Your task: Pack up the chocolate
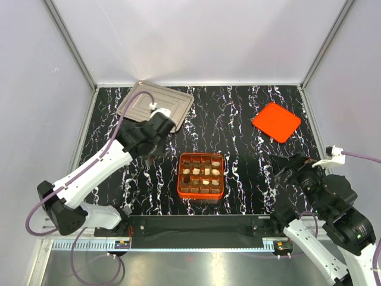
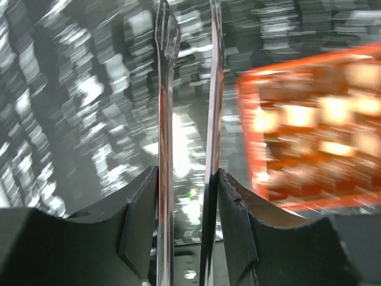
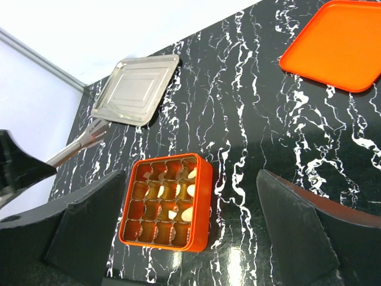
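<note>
One box (image 1: 200,195), one lid (image 1: 276,121), one tray (image 1: 140,107) — left pincer (image 2: 190,24) slightly apart, right pincer (image 3: 190,179) wide.

Open tabletop (image 1: 250,149) was left between the orange box (image 1: 200,176) and the orange lid (image 1: 276,121); the box's left flank was crowded by the left gripper (image 2: 190,24), the metal tray (image 1: 155,105) beyond.

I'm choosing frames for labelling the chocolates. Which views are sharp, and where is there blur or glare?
Left wrist: heavy motion blur smears the orange box and table; only its own fingers and the metal tongs they hold look crisp. Right wrist: sharp, box cells legible, faint sheen on the glossy table. Top external: sharp, evenly lit, chocolates small.
</note>
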